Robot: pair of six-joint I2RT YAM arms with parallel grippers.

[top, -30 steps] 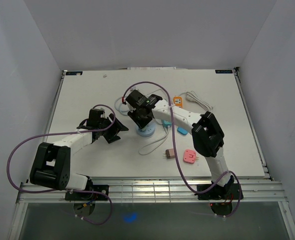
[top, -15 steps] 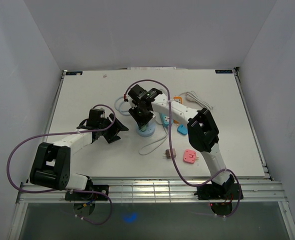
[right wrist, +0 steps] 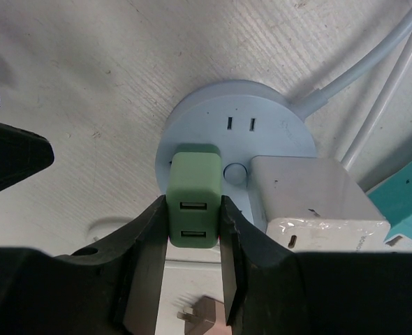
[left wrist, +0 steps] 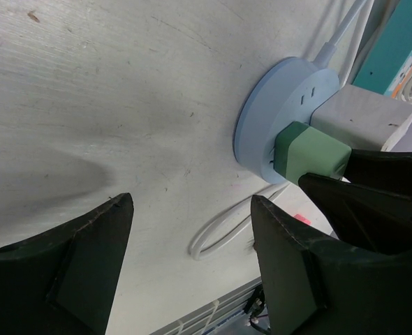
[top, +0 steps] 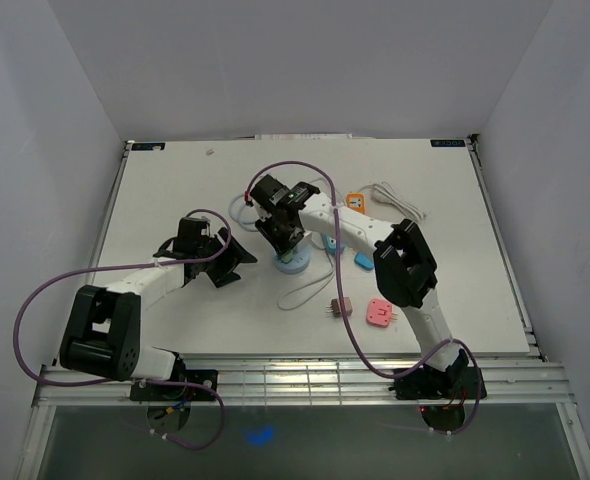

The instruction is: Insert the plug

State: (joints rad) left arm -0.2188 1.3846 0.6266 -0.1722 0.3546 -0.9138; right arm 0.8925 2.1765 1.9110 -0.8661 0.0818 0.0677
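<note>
Green is the colour of the plug [right wrist: 194, 199], a small blocky charger clamped between the two fingers of the right gripper [right wrist: 194, 218], whose jaws are drawn in narrow against its flat sides; it sits on the face of the round pale-blue socket hub [right wrist: 223, 105], which lies flat on the white table [top: 175, 190]; the plug's long axis stands upright out of the hub, its two-port end facing up toward the wrist camera and its prong end turned down into the hub; the prongs are hidden, so whether it is fully seated cannot be told; in the left wrist view the same plug [left wrist: 311, 152] juts out from the hub's [left wrist: 269, 105] face, its base meeting the surface; just beside it a white adapter [right wrist: 311, 195] occupies the neighbouring outlet, a clear gap between it and the green body; a free pair of slots shows on the hub's far side; a teal block [right wrist: 408, 195] lies near the hub; the left gripper [left wrist: 192, 209] hovers near, on the hub's left, jaws spread wide and holding nothing; nearer the arm bases a pink plug [top: 379, 313] and a brown plug [top: 341, 307] lie on the table.
</note>
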